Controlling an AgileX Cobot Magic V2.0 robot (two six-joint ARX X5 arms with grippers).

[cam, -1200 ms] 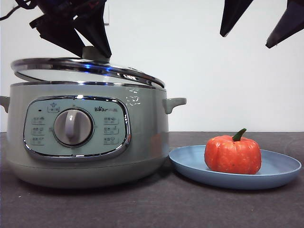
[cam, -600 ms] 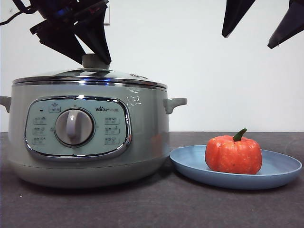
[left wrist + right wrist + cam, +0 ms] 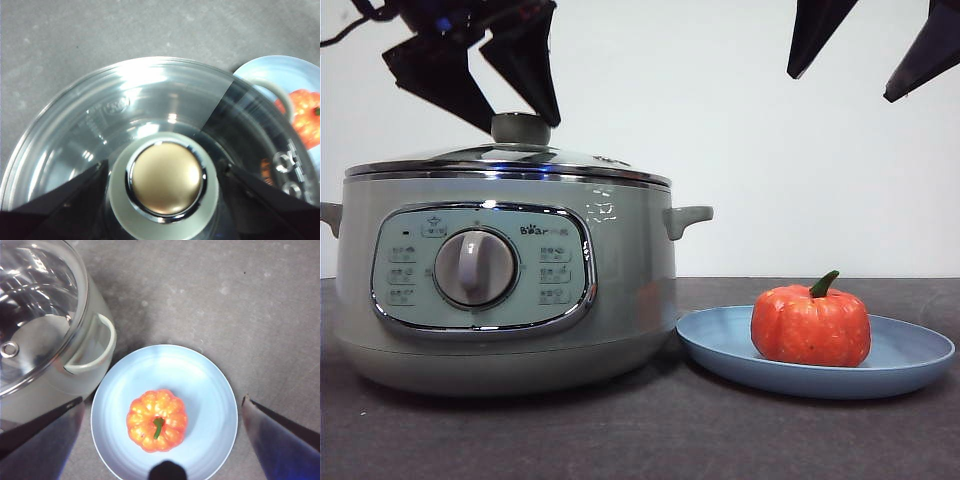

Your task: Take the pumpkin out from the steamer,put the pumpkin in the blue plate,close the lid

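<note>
The glass lid (image 3: 510,160) sits flat on the sage-green steamer (image 3: 620,290). My left gripper (image 3: 518,120) is open just above it, one jaw on each side of the lid's knob (image 3: 520,128), not gripping it. In the left wrist view the knob (image 3: 165,180) lies between the spread jaws of the left gripper (image 3: 164,170). The pumpkin (image 3: 810,326) sits upright in the blue plate (image 3: 910,360), right of the steamer. My right gripper (image 3: 838,85) is open and empty, high above the plate. The right wrist view shows the pumpkin (image 3: 156,420) and the plate (image 3: 200,380) below.
The steamer's side handle (image 3: 688,218) points toward the plate, which nearly touches the pot. Dark grey table (image 3: 650,440) runs in front of both. A white wall stands behind.
The lid came down from a tilted hold above the pot onto the rim. My left gripper then opened off the knob. The right gripper stayed still.
</note>
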